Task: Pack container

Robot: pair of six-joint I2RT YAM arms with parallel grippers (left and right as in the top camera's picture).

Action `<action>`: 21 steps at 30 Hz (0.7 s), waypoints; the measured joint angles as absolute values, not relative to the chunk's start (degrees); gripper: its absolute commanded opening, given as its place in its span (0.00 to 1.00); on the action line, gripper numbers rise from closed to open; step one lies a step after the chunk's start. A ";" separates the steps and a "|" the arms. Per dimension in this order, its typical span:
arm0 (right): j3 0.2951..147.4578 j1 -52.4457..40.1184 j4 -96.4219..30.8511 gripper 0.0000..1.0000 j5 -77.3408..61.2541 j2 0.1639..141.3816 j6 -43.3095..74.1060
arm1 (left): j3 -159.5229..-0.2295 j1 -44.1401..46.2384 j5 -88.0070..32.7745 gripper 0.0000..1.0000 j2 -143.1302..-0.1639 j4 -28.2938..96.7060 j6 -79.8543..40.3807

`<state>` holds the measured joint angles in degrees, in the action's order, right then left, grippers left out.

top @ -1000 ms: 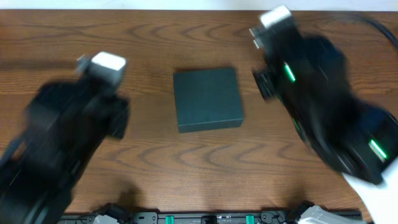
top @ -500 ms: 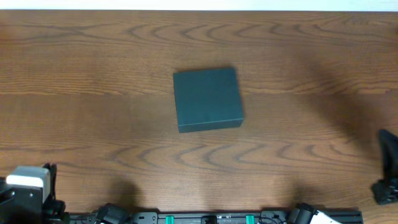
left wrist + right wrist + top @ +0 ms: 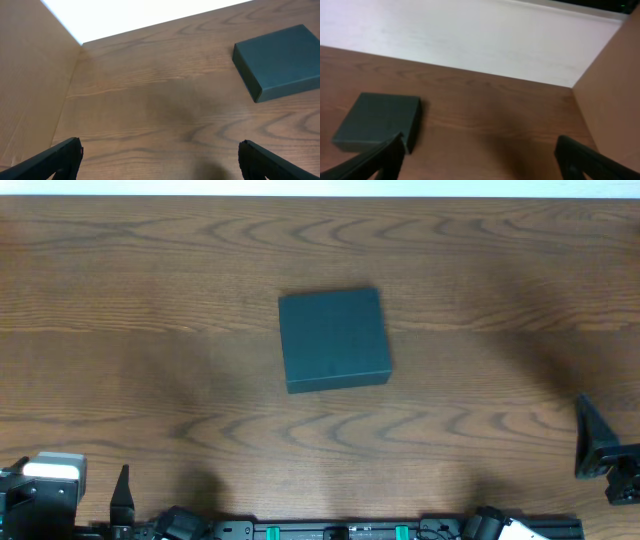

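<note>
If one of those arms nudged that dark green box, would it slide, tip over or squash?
The container lies flat and low on the wooden table, so it would probably slide rather than tip or roll. Its crisp, straight edges suggest stiff walls that likely won't buckle. Its matte surface probably isn't slippery.

Both arms have pulled back from the container [image 3: 333,338]. A second ago they flanked it closely on either side. Now the left gripper [image 3: 72,485] sits well off toward its near-left, and the right gripper [image 3: 600,448] well off toward its near-right, having edged slightly inward in the last half second.
</note>
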<state>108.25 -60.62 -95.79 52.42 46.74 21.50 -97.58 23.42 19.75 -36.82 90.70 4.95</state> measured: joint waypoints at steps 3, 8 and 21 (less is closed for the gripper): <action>108.25 -60.62 -95.79 0.99 49.60 46.74 21.52 | -97.58 23.42 19.75 0.98 -36.82 90.70 4.95; 108.25 -60.62 -95.79 0.99 45.23 46.74 21.50 | -97.58 23.42 19.75 0.98 -36.82 90.72 4.95; 108.25 -60.62 -95.90 0.99 41.74 46.74 21.50 | -97.58 23.42 19.75 0.99 -36.82 90.72 4.95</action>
